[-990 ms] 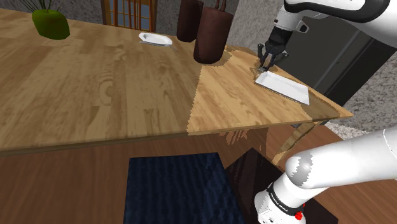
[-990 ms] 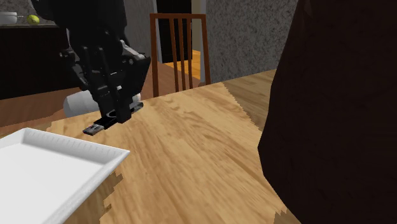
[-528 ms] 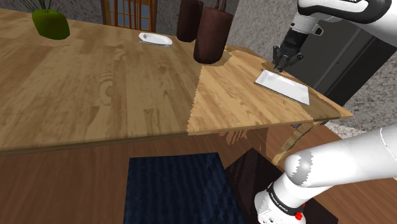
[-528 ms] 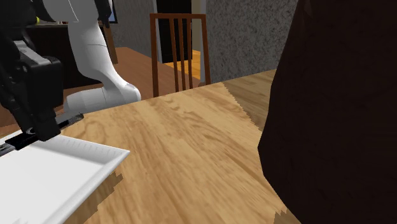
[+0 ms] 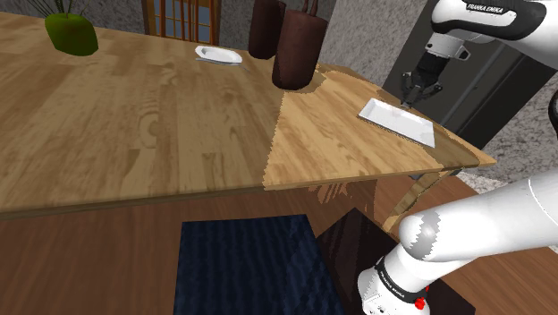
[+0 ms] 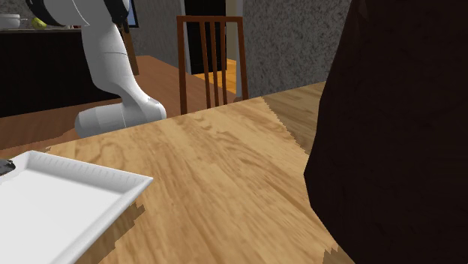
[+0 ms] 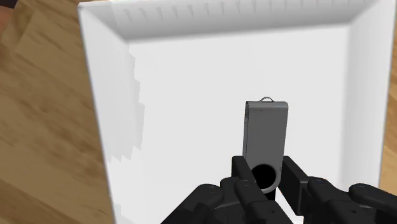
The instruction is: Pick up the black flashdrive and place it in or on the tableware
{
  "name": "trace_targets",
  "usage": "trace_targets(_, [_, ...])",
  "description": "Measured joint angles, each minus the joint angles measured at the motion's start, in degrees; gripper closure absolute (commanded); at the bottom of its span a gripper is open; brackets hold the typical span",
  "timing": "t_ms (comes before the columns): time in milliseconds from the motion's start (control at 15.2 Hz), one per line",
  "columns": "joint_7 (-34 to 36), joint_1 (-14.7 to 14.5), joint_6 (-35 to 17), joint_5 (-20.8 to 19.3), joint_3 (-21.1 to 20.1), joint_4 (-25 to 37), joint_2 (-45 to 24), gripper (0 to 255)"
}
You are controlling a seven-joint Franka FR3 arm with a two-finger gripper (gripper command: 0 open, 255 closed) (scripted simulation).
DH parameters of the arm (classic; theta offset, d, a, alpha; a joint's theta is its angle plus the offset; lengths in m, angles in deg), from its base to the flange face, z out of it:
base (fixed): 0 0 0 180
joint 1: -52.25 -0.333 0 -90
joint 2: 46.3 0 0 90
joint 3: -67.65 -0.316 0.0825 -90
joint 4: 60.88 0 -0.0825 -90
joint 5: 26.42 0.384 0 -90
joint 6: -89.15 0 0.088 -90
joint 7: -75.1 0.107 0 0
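In the wrist view my gripper (image 7: 266, 182) is shut on the flash drive (image 7: 266, 137). The drive has a grey swivel body with a black end clasped between the two black fingers. It hangs above the inside of a white square plate (image 7: 191, 95), nearer one raised rim, and whether it touches the plate cannot be told. In the shoulder view the gripper (image 5: 417, 88) hovers over the far end of the white plate (image 5: 398, 122), near the table's right corner. The second exterior view shows the plate (image 6: 52, 202) at its lower left.
Two tall dark brown vessels (image 5: 298, 49) stand left of the plate, and one looms at the second exterior view's right (image 6: 397, 127). A small white dish (image 5: 219, 55) and a green object (image 5: 71, 34) lie farther left. A wooden chair (image 6: 212, 56) stands behind the table edge (image 5: 465, 166).
The gripper, still holding the flash drive, rose from the tabletop beside the plate and moved toward the shoulder view's right, over the plate. It left the second exterior view at that view's left.
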Motion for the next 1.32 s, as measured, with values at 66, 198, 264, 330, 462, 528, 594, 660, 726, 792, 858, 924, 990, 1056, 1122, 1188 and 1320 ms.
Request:
trace_targets(66, [-0.1,0.0,-0.7,0.0,0.1,-0.6,0.0,255])
trace_targets(198, [-0.3,0.2,-2.0,-0.2,0.3,-2.1,0.2,255])
trace_targets(264, [-0.2,0.2,-2.9,-0.2,0.3,-3.2,0.4,255])
trace_targets(330, [-0.1,0.2,-3.6,-0.3,0.3,-4.2,0.7,255])
trace_targets(462, [0.1,0.2,-5.1,-0.4,0.3,-6.0,0.9,255])
trace_targets(528, [0.1,0.3,-5.9,-0.4,0.4,-6.9,1.0,255])
trace_targets(594, [0.2,0.3,-6.6,-0.5,0.3,-7.8,1.2,255])
trace_targets(660, [0.1,0.3,-7.3,-0.5,0.4,-8.3,1.0,255])
trace_targets(726, [0.2,0.3,-7.9,-0.6,0.5,-9.1,1.2,255])
trace_targets(792, [0.2,0.3,-8.3,-0.5,0.5,-9.5,1.2,255])
trace_targets(858, [0.2,0.4,-8.6,-0.6,0.5,-9.7,1.2,255])
trace_targets(924, [0.2,0.4,-8.7,-0.6,0.5,-9.8,1.2,255])
trace_targets(990, [0.2,0.4,-8.7,-0.6,0.5,-9.9,1.2,255])
trace_targets(1056, [0.2,0.4,-8.8,-0.6,0.5,-9.9,1.2,255])
trace_targets(1122, [0.2,0.4,-8.8,-0.6,0.5,-10.0,1.2,255])
trace_targets(1188, [0.2,0.4,-8.8,-0.6,0.5,-10.0,1.2,0])
trace_targets(1320, [0.2,0.4,-8.8,-0.6,0.5,-10.0,1.2,0])
